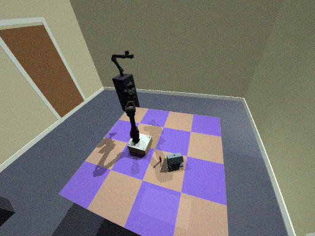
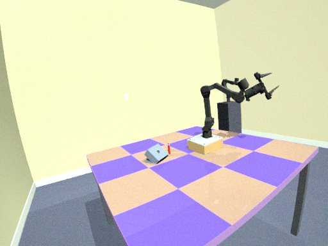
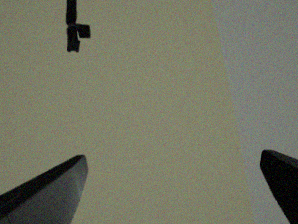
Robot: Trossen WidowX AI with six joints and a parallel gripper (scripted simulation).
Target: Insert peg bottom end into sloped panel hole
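A small red peg (image 1: 160, 158) (image 2: 168, 149) stands upright on the checkered table (image 1: 204, 175) (image 2: 160, 221). Right beside it sits the grey block with the sloped panel (image 1: 175, 158) (image 2: 154, 153); a small dark hole (image 2: 158, 151) shows in its face. The shapes of peg and hole are too small to tell. My gripper (image 2: 275, 79) (image 3: 172, 160) is wide open and empty. It is high up, beyond the robot base on the side away from the peg and panel, and points away from them. Neither peg nor panel shows in the wrist view.
My arm stands on a pale-topped base box (image 1: 141, 144) (image 2: 205, 145) near the peg. Behind the table a dark cabinet (image 1: 124, 92) (image 2: 234, 116) carries another black arm (image 1: 116, 62) (image 3: 72, 37). The wrist view otherwise shows walls.
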